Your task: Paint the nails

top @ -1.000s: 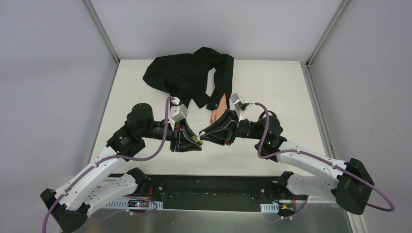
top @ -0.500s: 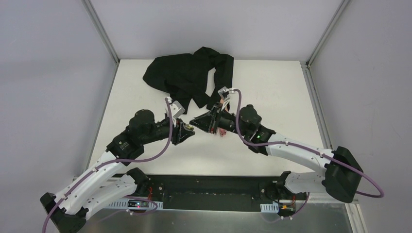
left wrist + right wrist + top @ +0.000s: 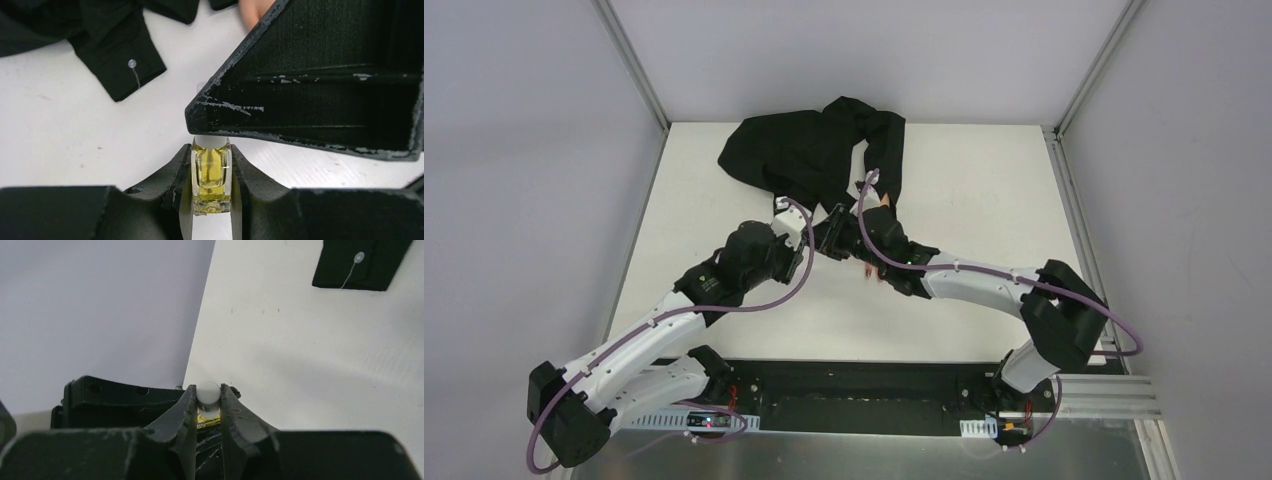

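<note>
Pale skin-tone sliver of the mannequin hand (image 3: 254, 10) shows beside the black sleeve (image 3: 886, 150); the right arm (image 3: 984, 285) covers the middle, and a couple of reddish nails show below it. One yellowish polish bottle (image 3: 211, 176) sits clamped in the left gripper (image 3: 211, 150); the right gripper (image 3: 207, 396) pinches its one white cap (image 3: 208, 391).

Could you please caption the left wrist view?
Left jaws clamp the yellowish polish bottle; right jaws grip its cap.

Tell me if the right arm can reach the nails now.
Probably not yet. The right gripper is clamped on the white cap of the bottle in the left gripper, and its arm covers most of the mannequin hand.
</note>
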Motion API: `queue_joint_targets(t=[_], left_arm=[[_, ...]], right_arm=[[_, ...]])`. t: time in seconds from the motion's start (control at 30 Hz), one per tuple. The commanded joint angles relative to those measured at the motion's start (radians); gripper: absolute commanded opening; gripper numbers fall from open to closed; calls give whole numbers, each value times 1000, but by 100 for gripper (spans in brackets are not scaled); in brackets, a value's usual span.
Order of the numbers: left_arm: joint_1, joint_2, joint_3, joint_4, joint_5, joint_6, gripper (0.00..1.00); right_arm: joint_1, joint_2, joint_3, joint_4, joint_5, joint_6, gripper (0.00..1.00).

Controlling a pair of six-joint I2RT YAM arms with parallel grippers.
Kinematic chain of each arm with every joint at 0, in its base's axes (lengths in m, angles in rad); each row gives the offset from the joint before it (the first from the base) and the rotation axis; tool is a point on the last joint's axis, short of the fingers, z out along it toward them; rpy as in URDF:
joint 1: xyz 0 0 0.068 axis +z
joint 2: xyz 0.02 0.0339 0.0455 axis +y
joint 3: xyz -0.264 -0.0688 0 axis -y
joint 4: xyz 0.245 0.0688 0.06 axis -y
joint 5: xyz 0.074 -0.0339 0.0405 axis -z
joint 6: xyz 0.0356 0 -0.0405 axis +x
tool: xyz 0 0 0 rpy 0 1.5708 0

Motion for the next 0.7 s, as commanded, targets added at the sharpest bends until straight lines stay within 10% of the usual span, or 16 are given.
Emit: queue_joint_targets(t=[0.0, 0.3, 0.67], left_arm=[[1, 45, 25, 126, -150, 27, 0], [-1, 104, 35, 126, -198, 39, 0], [1, 59, 54, 116, -76, -15, 0]], right_arm=[[20, 64, 63, -90, 70, 134, 0], [20, 112, 146, -119, 99, 146, 1], [-12, -138, 44, -155, 121, -38, 52]])
